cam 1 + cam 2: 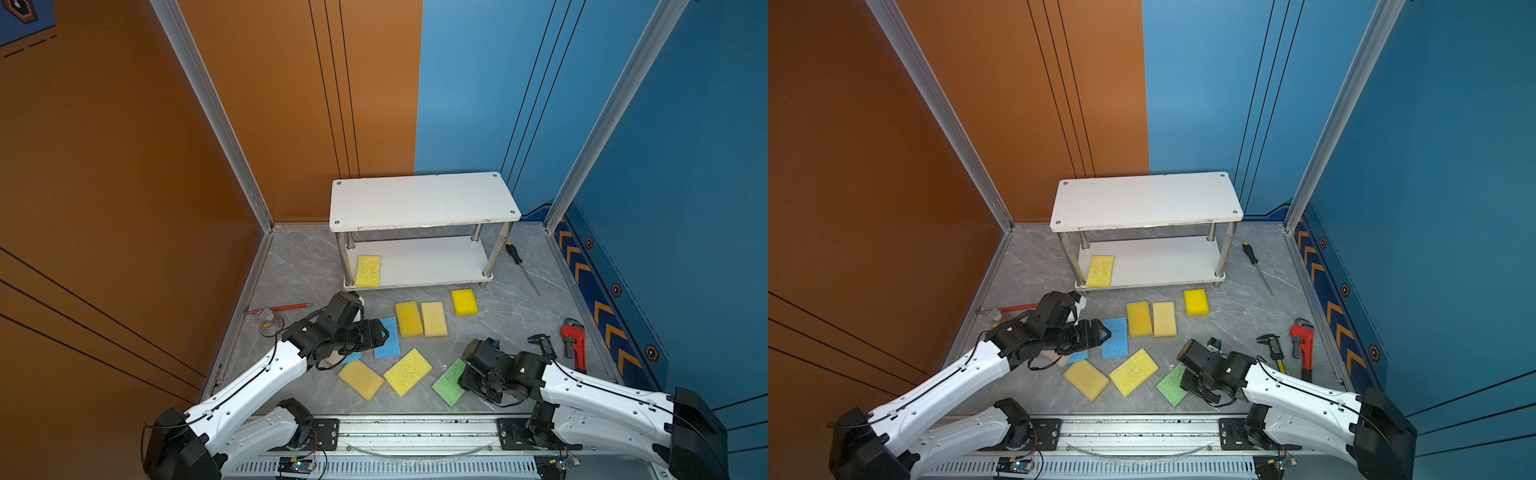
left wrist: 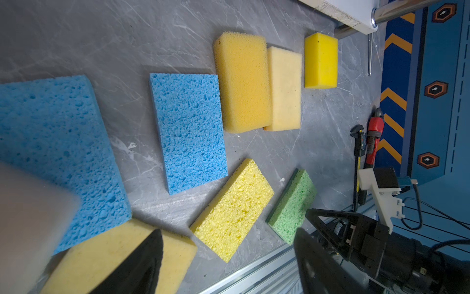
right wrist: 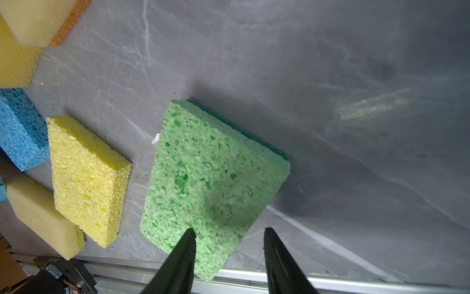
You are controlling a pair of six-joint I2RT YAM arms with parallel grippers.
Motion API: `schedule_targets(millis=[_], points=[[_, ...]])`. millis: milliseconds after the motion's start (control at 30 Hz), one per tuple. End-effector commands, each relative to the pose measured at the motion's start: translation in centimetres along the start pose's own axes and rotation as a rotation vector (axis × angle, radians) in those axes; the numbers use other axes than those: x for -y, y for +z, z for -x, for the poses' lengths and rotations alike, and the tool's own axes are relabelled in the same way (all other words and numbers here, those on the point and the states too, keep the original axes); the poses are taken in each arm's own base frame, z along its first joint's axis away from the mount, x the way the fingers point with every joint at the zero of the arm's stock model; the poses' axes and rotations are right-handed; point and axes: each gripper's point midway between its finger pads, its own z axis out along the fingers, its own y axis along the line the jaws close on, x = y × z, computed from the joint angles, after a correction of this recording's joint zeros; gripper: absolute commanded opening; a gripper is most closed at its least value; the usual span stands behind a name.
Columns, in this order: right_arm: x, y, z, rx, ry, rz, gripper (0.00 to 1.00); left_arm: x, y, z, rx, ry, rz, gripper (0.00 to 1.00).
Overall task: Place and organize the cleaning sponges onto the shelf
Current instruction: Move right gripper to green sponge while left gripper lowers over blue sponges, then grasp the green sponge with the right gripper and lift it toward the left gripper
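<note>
The white two-tier shelf (image 1: 424,199) stands at the back, and one yellow sponge (image 1: 368,271) lies at the left end of its lower board. Other sponges lie flat on the grey floor: bright yellow (image 1: 464,302), golden (image 1: 409,318), pale tan (image 1: 434,319), blue (image 1: 388,343), yellow (image 1: 408,371), pale yellow (image 1: 360,379) and green (image 1: 448,383). A second blue sponge (image 2: 50,142) is partly under my left arm. My left gripper (image 1: 384,332) hovers open above the blue one. My right gripper (image 3: 230,229) is open, its jaws straddling a corner of the green sponge (image 3: 208,178).
A screwdriver (image 1: 519,262) lies right of the shelf. A red pipe wrench (image 1: 573,340) and a caliper (image 1: 544,343) sit by the right wall. A red-handled tool (image 1: 286,308) lies at the left. An aluminium rail (image 1: 415,428) edges the front.
</note>
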Motion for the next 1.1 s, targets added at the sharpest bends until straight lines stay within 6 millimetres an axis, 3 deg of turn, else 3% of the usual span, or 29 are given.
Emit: schedule_targets(millis=[0,367,533,633,900,1067], points=[[0.4,0.7,0.2,-0.003,-0.005,0.007,0.45,0.6,-0.3,0.8,0.021,-0.008,-0.012,0.81],[1.3,1.8,0.1,-0.028,0.020,-0.017,0.35,-0.2,-0.2,1.0,0.016,-0.036,-0.005,0.81],[0.3,1.8,0.3,-0.035,-0.015,-0.028,0.16,-0.2,-0.3,1.1,0.017,-0.039,-0.011,0.81],[-0.8,0.6,0.9,-0.004,-0.042,-0.020,0.08,-0.1,-0.7,1.4,0.031,-0.045,-0.024,0.82],[-4.6,-4.5,4.8,0.082,-0.081,0.101,0.06,1.7,-2.5,3.3,0.044,-0.077,-0.178,0.82],[-9.2,-6.6,6.6,0.046,-0.190,0.180,0.06,6.7,-3.3,4.8,0.028,-0.107,-0.460,0.82]])
